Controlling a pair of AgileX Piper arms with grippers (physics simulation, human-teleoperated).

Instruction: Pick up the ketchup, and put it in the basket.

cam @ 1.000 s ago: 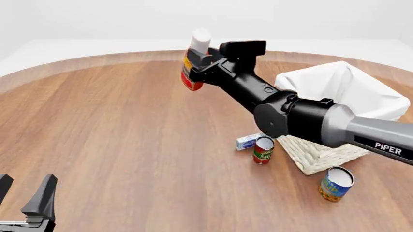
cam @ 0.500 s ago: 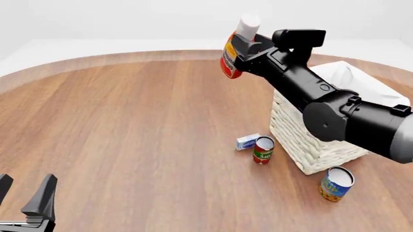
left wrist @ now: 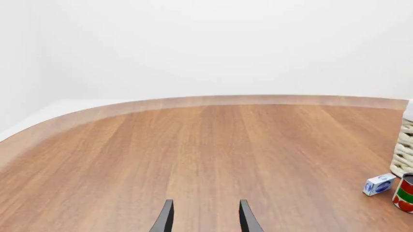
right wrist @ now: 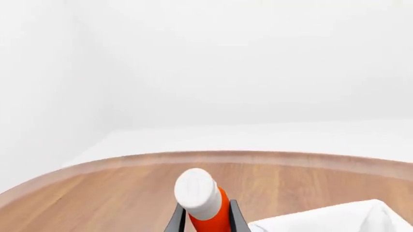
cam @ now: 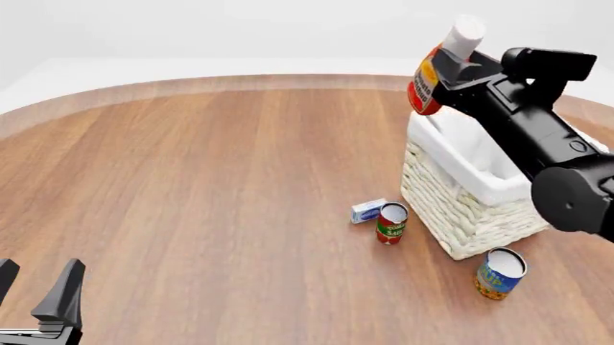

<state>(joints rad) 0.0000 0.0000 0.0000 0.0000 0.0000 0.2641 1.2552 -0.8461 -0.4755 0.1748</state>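
Carrying is most of what we have done, judging by the front view: over the wooden table (cam: 192, 201), the basket (cam: 451, 215) stands empty as far as we can see, and the ketchup (cam: 433, 72) hangs in the air above its far-left corner, cap tilted up and to the right. Lowering or dropping it inside is what we judge remains. Our right arm reaches in from the right, stretched forward and raised, its right gripper (cam: 456, 68) pinching the bottle's middle. Our left gripper (cam: 34, 295) waits low at the near-left edge, fingers spread, holding nothing. A tomato can (cam: 390, 223) and small box (cam: 367, 210) sit beside the basket.
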